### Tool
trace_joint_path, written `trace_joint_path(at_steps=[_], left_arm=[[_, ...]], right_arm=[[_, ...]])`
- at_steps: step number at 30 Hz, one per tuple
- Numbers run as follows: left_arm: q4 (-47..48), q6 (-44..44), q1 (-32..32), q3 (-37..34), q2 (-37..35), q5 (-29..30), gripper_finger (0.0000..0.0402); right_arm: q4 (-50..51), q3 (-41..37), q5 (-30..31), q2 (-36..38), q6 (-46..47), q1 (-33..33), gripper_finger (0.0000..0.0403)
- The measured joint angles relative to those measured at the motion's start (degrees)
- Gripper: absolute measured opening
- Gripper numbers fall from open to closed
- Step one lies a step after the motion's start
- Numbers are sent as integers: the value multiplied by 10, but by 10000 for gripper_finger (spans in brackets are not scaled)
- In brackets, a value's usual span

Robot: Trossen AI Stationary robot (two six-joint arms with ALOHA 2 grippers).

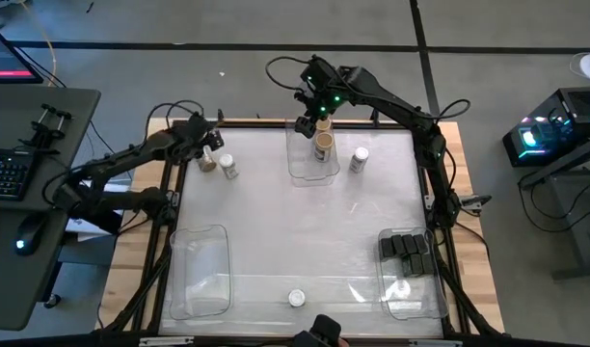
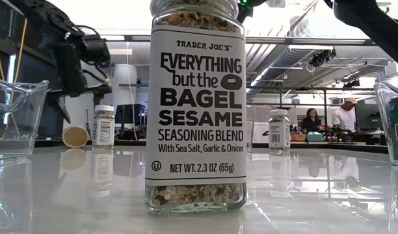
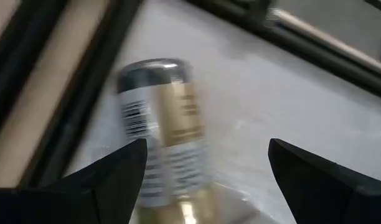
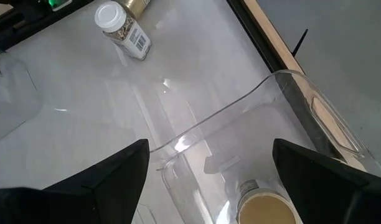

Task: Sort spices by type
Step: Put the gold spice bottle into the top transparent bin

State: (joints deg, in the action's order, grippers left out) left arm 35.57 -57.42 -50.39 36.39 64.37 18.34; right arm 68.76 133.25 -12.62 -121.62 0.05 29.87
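My right gripper (image 1: 308, 123) hangs at the top centre of the high view, over the far end of the clear bin (image 1: 297, 166) there, its fingers spread wide and holding nothing; in its wrist view the two dark fingers (image 4: 109, 180) stand well apart with that bin's curved wall between them, and a tan-lidded jar (image 4: 265, 208) sits inside the bin at the lower right of that frame; further off, at the upper left, a white-lidded jar (image 4: 122, 30) stands on the white table (image 4: 178, 74).

My left gripper (image 1: 210, 140) is at the upper left of the high view, also open and empty; its wrist view shows the fingers (image 3: 109, 180) parted, with a blurred gold-labelled jar (image 3: 169, 130) lying on its side just ahead of and between them; I cannot tell whether a finger touches it. From above, that tipped jar (image 1: 207, 163) lies just beside the gripper, and the white-lidded jar (image 1: 228, 167) stands right next to it.

Further out in the high view, the tan-lidded jar (image 1: 323, 143) stands in the top-centre bin, another white-lidded jar (image 1: 360, 158) stands just right of that bin, and a third (image 1: 296, 299) sits at the bottom centre; that one fills the low view as a Trader Joe's Everything but the Bagel jar (image 2: 196, 110). The black boxes (image 1: 407, 253) are grouped in the lower-right bin (image 1: 422, 305); the lower-left bin (image 1: 199, 275) holds none of the spices.
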Motion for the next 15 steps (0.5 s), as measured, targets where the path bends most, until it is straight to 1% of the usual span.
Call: trace_joint_path(at_steps=[5,8,11,15], left_arm=[[-5,-52,2,-33,7,16,323],[-43,-63,2,-48,19,15,323],[-68,-71,2,-55,38,9,323],[-73,-79,1,-55,76,8,323]], right_arm=[[0,0,0,0,0,0,337],[0,0,0,0,0,0,337],[0,0,0,0,0,0,337],[0,0,0,0,0,0,337]])
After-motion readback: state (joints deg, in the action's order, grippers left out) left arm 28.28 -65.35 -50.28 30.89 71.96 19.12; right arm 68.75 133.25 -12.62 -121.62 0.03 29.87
